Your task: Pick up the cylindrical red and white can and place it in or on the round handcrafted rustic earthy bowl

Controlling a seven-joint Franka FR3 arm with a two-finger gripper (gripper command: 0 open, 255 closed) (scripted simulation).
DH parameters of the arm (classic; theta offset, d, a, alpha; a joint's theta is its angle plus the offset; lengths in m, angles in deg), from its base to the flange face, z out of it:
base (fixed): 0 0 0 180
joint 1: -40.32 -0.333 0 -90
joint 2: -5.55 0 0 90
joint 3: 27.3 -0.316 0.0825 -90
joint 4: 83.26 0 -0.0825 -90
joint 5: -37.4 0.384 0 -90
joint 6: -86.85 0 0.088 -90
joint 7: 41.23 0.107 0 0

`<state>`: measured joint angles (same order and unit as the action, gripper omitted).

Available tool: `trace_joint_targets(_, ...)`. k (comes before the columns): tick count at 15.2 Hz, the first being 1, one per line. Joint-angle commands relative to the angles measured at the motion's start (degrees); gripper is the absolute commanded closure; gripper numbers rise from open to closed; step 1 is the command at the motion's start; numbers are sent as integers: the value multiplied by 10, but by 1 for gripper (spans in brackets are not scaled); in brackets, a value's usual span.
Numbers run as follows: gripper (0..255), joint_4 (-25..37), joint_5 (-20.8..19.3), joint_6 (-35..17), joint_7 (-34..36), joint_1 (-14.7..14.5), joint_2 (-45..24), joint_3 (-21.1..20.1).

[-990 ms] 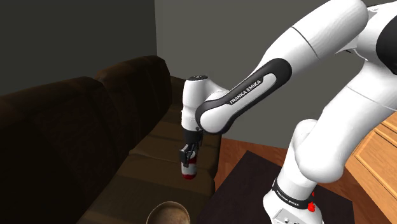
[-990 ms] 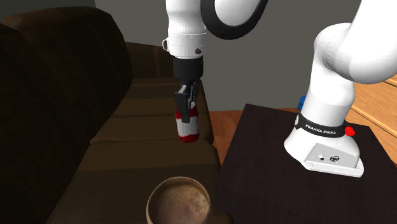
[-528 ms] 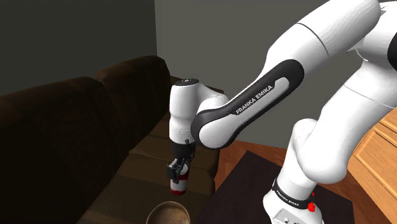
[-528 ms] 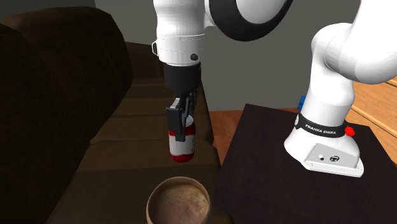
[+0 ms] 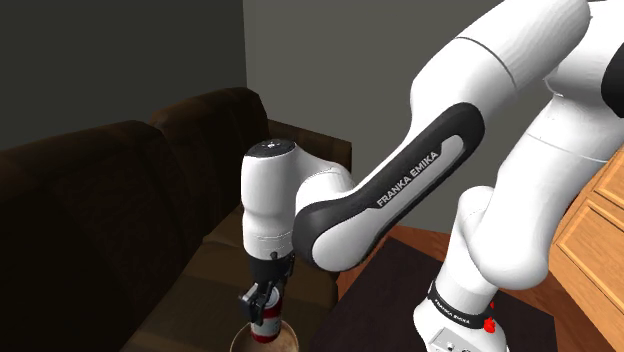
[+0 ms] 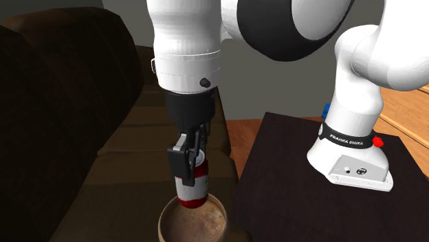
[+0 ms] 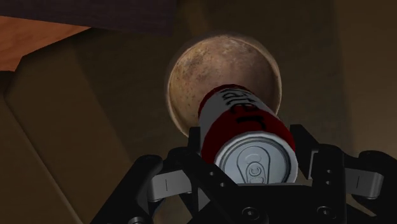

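Observation:
My black gripper (image 6: 188, 159) is shut on the red and white can (image 6: 193, 187), which hangs upright just above the round brown speckled bowl (image 6: 199, 223). The bowl stands on the dark brown sofa seat near its front end. In the shoulder view the can (image 5: 266, 325) hovers over the bowl (image 5: 288, 342) at the bottom edge, below the gripper (image 5: 262, 299). The wrist view looks down past the can (image 7: 242, 124) and its silver top into the bowl (image 7: 191, 76); the gripper (image 7: 251, 172) clasps the can from both sides.
The dark brown sofa (image 6: 82, 103) with its tall back fills the second exterior view's left. A dark side table (image 6: 289, 172) carries the robot's base (image 6: 350, 161) to the right. A light wooden cabinet (image 5: 590, 250) stands at the shoulder view's right. Grey walls lie behind.
The arm has carried the can along the sofa seat towards the cameras and lowered it, from beyond the bowl to directly above it. The grip stays shut on the can.

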<state>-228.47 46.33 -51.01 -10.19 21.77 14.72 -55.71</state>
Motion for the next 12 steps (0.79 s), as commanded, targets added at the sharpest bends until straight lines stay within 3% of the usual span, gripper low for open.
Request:
trace_joint_targets(1,255,-1,-8,-16,8,1,-16,-4)
trace_joint_targets(12,255,-20,-69,-115,51,10,-104,-9)
